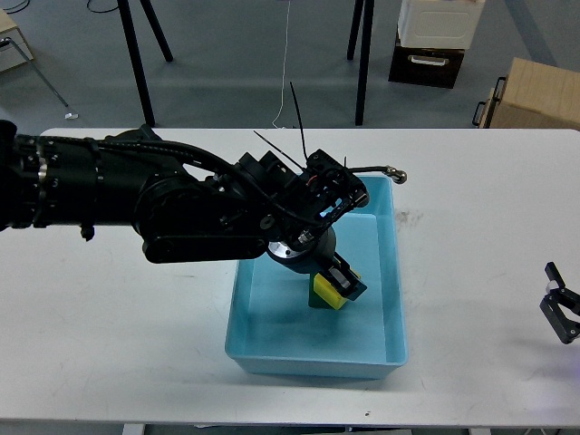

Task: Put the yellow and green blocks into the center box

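Observation:
A light blue box [390, 272] stands in the middle of the white table. My left arm reaches over it from the left. My left gripper [337, 283] points down into the box and is opening to let go of a yellow block [325, 291]. The yellow block is low in the box, right by a green block [317, 304] that lies on the box floor, mostly hidden. My right gripper [560, 313] rests open and empty at the table's far right edge, far from the box.
The white table [118, 308] spans the view. Black cable ties [294, 127] stick up from my left arm. Tripod legs [136, 54], a cardboard box [535, 95] and a black and white case [430, 41] stand on the floor behind the table.

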`<act>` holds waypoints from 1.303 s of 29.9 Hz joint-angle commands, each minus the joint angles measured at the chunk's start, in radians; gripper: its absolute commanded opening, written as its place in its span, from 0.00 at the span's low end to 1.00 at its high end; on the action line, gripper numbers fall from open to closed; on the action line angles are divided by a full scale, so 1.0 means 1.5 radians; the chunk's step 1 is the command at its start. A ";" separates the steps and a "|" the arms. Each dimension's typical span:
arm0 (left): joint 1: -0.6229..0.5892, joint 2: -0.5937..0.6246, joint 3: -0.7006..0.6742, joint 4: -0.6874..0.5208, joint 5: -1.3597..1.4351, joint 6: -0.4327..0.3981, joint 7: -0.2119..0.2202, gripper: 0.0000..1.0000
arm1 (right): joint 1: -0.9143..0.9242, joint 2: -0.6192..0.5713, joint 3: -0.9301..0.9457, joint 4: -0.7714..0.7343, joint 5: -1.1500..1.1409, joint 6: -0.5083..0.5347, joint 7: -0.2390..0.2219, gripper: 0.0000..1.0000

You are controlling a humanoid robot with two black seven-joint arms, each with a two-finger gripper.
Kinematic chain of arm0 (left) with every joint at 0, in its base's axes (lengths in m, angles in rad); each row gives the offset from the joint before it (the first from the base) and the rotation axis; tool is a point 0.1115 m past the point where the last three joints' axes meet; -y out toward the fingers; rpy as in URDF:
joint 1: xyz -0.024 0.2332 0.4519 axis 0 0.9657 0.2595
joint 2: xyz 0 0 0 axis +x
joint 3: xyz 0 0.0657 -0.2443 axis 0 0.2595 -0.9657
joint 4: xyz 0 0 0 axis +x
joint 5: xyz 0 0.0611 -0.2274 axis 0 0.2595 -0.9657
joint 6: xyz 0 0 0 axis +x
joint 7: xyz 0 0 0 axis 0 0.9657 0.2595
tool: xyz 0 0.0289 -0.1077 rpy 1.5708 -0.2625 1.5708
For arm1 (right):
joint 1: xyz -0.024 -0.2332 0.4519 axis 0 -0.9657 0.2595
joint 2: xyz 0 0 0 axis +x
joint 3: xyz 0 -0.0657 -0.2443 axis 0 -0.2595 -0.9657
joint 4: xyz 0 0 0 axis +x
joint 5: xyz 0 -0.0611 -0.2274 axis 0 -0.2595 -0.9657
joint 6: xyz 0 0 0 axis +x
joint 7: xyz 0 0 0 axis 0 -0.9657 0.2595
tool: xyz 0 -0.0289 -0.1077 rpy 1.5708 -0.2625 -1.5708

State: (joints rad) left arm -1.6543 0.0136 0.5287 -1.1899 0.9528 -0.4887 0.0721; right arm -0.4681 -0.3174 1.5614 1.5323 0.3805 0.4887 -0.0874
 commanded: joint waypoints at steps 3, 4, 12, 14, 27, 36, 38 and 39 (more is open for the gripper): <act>-0.023 0.057 -0.054 0.006 -0.020 0.000 -0.027 0.75 | 0.003 0.001 -0.002 0.000 0.000 0.000 0.000 1.00; -0.022 0.070 -0.073 0.007 -0.040 0.000 -0.032 0.75 | 0.006 0.001 -0.002 0.000 -0.001 0.000 0.000 1.00; 0.045 0.174 -0.213 0.018 -0.198 0.000 -0.034 0.82 | 0.040 -0.002 -0.001 -0.009 -0.009 0.000 0.001 1.00; 0.084 0.203 -0.282 0.025 -0.216 0.000 -0.032 0.87 | 0.056 -0.005 -0.003 -0.020 -0.030 0.000 0.001 1.00; 0.379 0.352 -0.724 0.018 -0.415 0.000 -0.020 0.98 | 0.118 -0.007 0.013 -0.033 -0.082 0.000 0.007 1.00; 0.713 0.345 -1.110 -0.054 -0.421 0.000 -0.020 0.98 | 0.142 0.000 0.011 -0.031 -0.082 0.000 0.006 1.00; 0.791 0.308 -1.199 -0.086 -0.422 0.000 -0.020 0.98 | 0.142 0.000 0.013 -0.029 -0.080 0.000 0.007 1.00; 0.832 0.290 -1.241 -0.107 -0.422 0.000 -0.020 0.98 | 0.142 0.000 0.014 -0.027 -0.079 0.000 0.007 1.00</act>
State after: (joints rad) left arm -0.5765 0.5173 -1.1469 -1.2779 0.3201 -0.4884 0.0415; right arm -0.2554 -0.3177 1.5793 1.4866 0.2580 0.4887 -0.0774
